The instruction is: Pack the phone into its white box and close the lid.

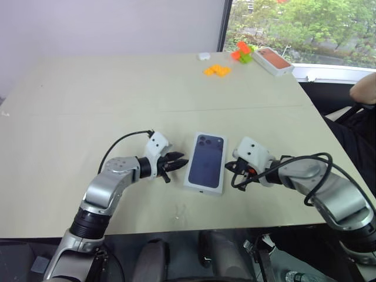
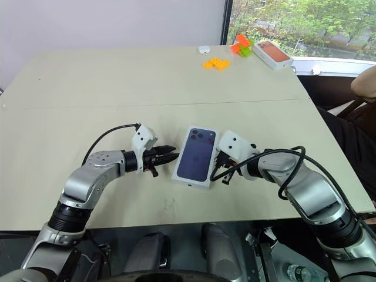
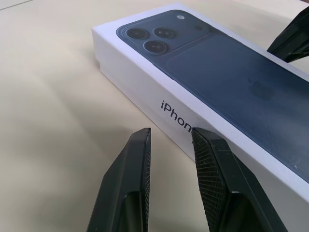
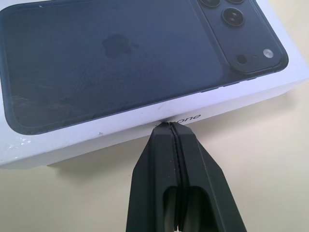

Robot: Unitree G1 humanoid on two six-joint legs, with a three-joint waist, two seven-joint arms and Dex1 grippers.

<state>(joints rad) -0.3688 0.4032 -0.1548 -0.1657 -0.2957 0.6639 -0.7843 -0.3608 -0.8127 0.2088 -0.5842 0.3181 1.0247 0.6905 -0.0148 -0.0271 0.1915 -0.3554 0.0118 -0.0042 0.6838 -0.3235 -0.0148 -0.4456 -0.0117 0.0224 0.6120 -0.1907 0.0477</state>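
The lid point(image 1: 207, 160), white with a dark blue phone printed on top, lies flat and closed over the white box near the table's front edge. The phone is hidden. My left gripper point(image 1: 179, 163) hovers just left of the lid's long side, its fingers point(image 3: 140, 159) a little apart with nothing between them. My right gripper point(image 1: 230, 167) is shut, and its tip point(image 4: 166, 124) touches the lid's right side wall point(image 4: 203, 113) beside the printed lettering.
A box with an orange-red top point(image 1: 273, 60) lies at the far right corner, with orange blocks point(image 1: 217, 70), orange and green blocks point(image 1: 242, 51) and a small white object point(image 1: 204, 56) nearby. A person's arm point(image 1: 364, 88) shows past the table's right edge.
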